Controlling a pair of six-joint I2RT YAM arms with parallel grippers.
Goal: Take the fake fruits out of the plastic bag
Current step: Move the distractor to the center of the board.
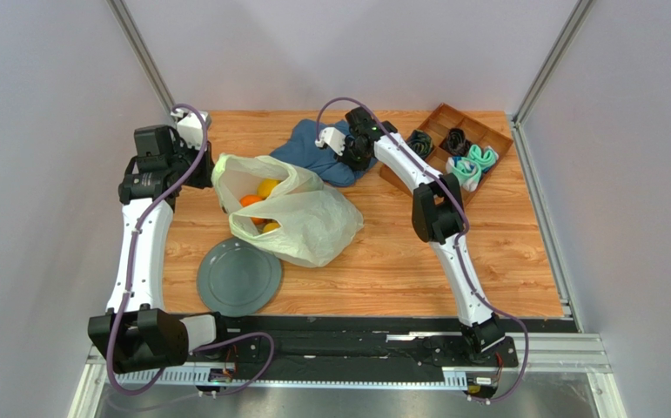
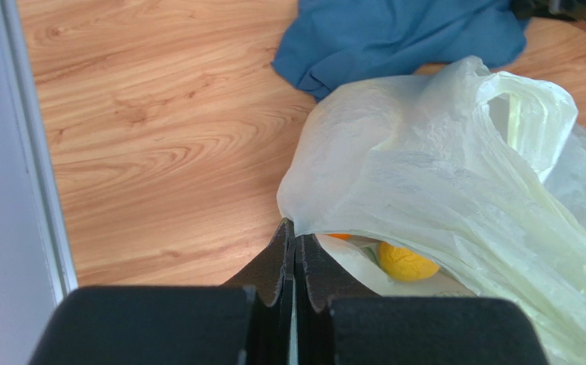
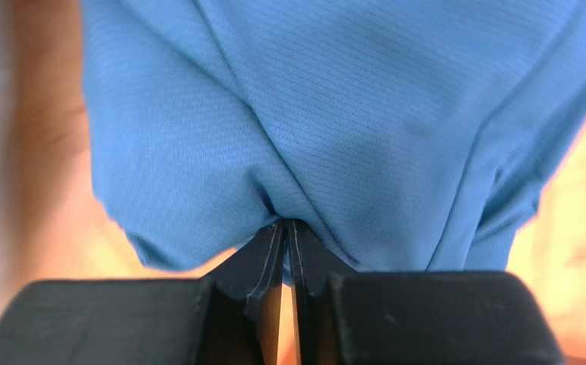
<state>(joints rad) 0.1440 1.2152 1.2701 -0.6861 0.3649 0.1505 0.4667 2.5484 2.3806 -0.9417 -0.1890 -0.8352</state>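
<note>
My left gripper (image 2: 294, 230) is closed on the rim of the bag (image 1: 299, 222). In its wrist view the 2 fingers meet with a thin fold of plastic pinched between them. My right gripper (image 3: 289, 226) is closed too, but on the blue cloth (image 3: 311, 114), which puckers at its fingertips. That cloth is no part of this job.

From above, the bag lies slumped on the table (image 1: 417, 261), its long axis running from 10 o'clock to 4 o'clock. The mouth is at the 10 o'clock end, right by the left gripper. The fruits (image 1: 258, 195) sit just inside that mouth. I can see an orange (image 1: 251, 200) and a yellow fruit (image 1: 268, 187) touching each other. Anything deeper in the bag is hidden by the plastic. Nothing is out yet, so I judge the task barely begun.

The relation that matters is this. The fruits lie close at 4 o'clock from the left gripper, but that one is busy holding the rim. From the right gripper they lie at 8 o'clock, near, with the bag's far wall between. I judge the right one must drop the cloth, come over the rim, then go in along the bag's axis. The grey plate (image 1: 238, 279), just beside the bag at 6 o'clock from the mouth, looks a handy landing spot.
</note>
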